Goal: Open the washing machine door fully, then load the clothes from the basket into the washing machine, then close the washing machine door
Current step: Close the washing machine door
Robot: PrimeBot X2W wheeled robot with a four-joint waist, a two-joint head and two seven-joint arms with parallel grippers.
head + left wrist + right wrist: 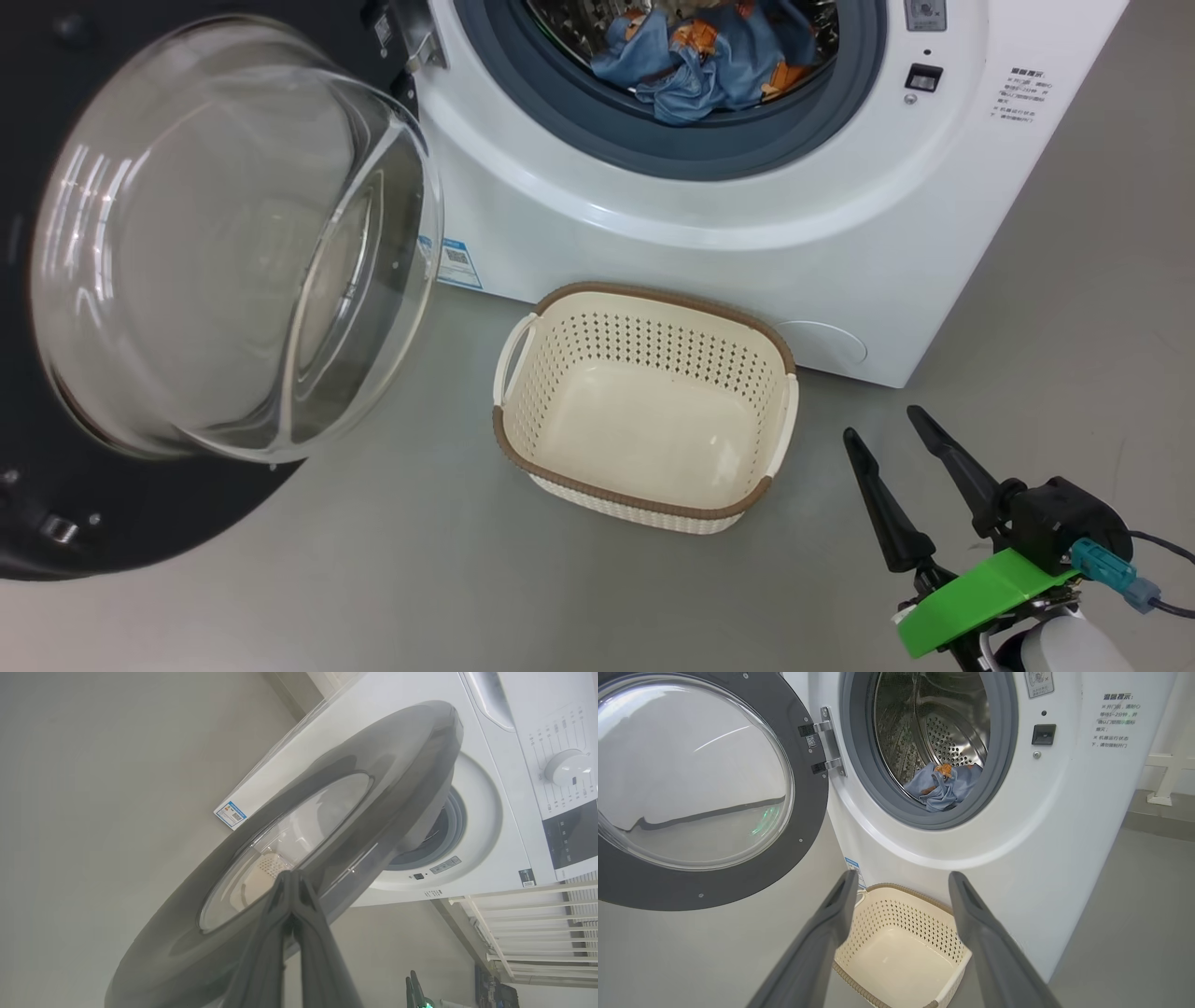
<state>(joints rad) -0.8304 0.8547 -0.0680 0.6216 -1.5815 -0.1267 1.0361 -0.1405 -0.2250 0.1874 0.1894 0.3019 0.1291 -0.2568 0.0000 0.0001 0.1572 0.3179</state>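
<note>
The fingers of the left gripper (292, 873) are clenched before the open washing machine door (397, 765); those of the right gripper (880, 422) stand released beside the basket (653, 345).

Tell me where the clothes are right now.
At the head view's top centre the clothes lie inside the washing machine, heaped just behind its grey gasket, above the empty basket.
</note>
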